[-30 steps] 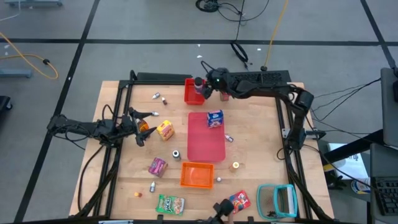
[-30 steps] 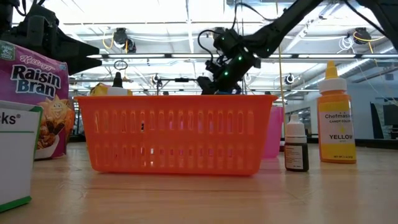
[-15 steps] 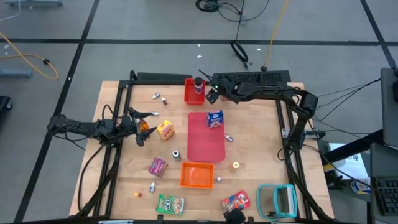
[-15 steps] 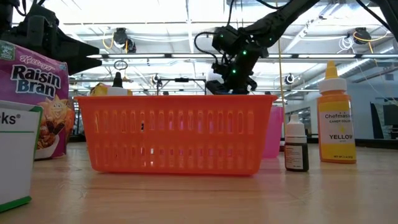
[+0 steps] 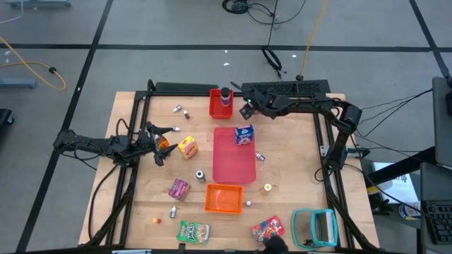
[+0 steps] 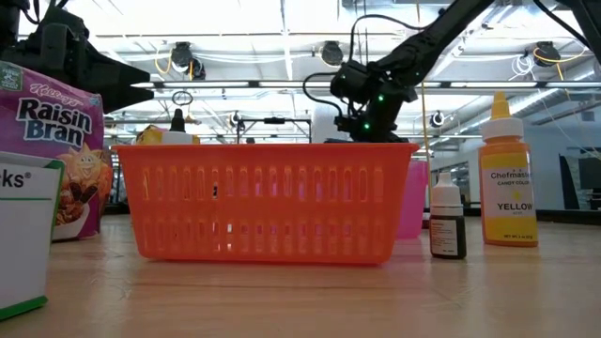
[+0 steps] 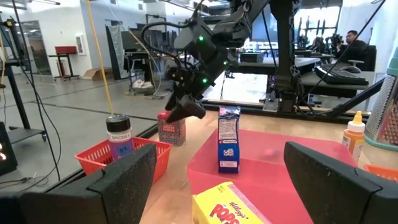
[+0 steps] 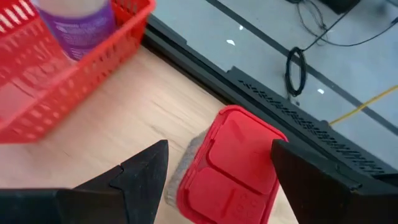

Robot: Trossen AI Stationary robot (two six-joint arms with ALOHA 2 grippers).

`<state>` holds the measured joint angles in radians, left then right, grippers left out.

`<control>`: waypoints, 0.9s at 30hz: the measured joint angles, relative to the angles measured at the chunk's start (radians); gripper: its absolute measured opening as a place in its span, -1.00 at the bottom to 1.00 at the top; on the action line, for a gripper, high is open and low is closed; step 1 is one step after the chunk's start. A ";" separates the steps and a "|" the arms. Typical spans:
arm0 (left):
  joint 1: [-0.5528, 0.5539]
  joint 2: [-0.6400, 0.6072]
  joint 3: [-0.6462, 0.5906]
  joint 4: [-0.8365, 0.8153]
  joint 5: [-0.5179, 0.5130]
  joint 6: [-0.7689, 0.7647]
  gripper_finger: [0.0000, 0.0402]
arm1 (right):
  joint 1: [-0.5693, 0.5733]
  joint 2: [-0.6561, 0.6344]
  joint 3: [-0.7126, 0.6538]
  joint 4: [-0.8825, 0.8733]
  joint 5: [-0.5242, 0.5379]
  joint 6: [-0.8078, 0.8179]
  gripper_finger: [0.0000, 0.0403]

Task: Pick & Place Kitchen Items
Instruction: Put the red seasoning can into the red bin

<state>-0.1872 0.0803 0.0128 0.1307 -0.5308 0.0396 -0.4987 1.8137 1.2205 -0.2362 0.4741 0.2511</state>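
Observation:
In the right wrist view a red-lidded jar [image 8: 233, 165] stands upright on the wood at the table's far side, just right of a red bin [image 5: 220, 106]. That bin holds a spice jar [image 5: 225, 94]. My right gripper [image 8: 219, 149] slants down over the red jar, open, one finger on each side of the lid and apart from it. A blue carton [image 5: 244, 134] stands on the red mat [image 5: 233, 162]. My left gripper [image 5: 161, 144] waits open at the table's left, pointing level at a yellow carton [image 5: 187, 147].
An orange bin [image 5: 224, 198] sits toward the near edge. A pink carton [image 5: 179, 188], a green packet [image 5: 193, 231], a red packet [image 5: 269, 228] and tiny bottles lie around it. A teal-framed object [image 5: 316, 227] is at the near right corner. Black frame rails border the table.
My right gripper has gone from above the red bin toward the table's right edge and down, tipping further downward, and now hangs over the red-lidded jar. Its fingers have stayed open. The spice jar stays in the red bin.

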 joint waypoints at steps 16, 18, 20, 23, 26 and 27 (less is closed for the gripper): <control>0.000 0.000 0.000 -0.001 0.000 0.003 0.75 | -0.001 -0.048 -0.038 0.061 -0.003 -0.001 0.39; 0.000 0.000 0.000 -0.003 0.000 0.003 0.75 | -0.001 -0.059 -0.038 0.039 -0.002 0.000 0.39; 0.000 0.000 0.000 -0.006 0.000 0.003 0.75 | -0.001 -0.059 -0.038 0.035 -0.002 0.011 0.39; 0.000 0.000 0.000 -0.006 0.000 0.003 0.75 | -0.001 -0.059 -0.038 0.015 -0.001 0.027 0.39; 0.000 0.000 0.000 -0.006 0.000 0.002 0.75 | -0.001 -0.059 -0.038 0.005 0.000 0.045 0.39; 0.000 0.000 0.000 -0.006 0.000 0.002 0.75 | -0.001 -0.059 -0.038 0.002 0.001 0.052 0.39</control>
<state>-0.1871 0.0807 0.0128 0.1246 -0.5304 0.0418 -0.4999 1.7548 1.1828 -0.2342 0.4756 0.3027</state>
